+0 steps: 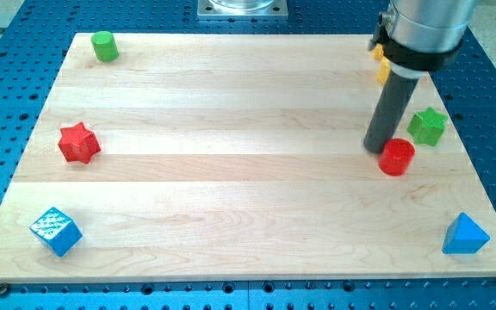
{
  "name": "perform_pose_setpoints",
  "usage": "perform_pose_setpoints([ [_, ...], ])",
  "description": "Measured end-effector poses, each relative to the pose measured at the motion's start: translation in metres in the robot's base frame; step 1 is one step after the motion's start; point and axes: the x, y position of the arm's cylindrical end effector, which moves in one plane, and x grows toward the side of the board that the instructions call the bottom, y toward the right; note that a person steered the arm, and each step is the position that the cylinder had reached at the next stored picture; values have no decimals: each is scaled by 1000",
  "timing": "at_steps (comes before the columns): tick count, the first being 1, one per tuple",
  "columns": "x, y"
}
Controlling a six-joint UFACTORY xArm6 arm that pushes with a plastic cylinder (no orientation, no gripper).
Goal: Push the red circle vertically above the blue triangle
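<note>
The red circle (pixel 396 157) lies on the wooden board at the view's right, about mid-height. The blue triangle (pixel 465 235) sits at the view's bottom right corner, below and to the right of the red circle. My tip (pixel 375 148) rests on the board just left of the red circle, touching or almost touching its upper left side. The dark rod rises from there toward the view's top right.
A green star (pixel 427 127) lies just right of and above the red circle. A yellow block (pixel 381 65) is partly hidden behind the rod. A red star (pixel 79 142), a blue cube (pixel 56 231) and a green cylinder (pixel 104 46) are at the left.
</note>
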Motion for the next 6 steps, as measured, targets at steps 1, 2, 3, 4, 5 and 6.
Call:
perform_pose_setpoints([
  [1,7,-14],
  [2,12,-40],
  [3,35,-49],
  [4,60,-48],
  [5,45,-19],
  [6,18,9],
])
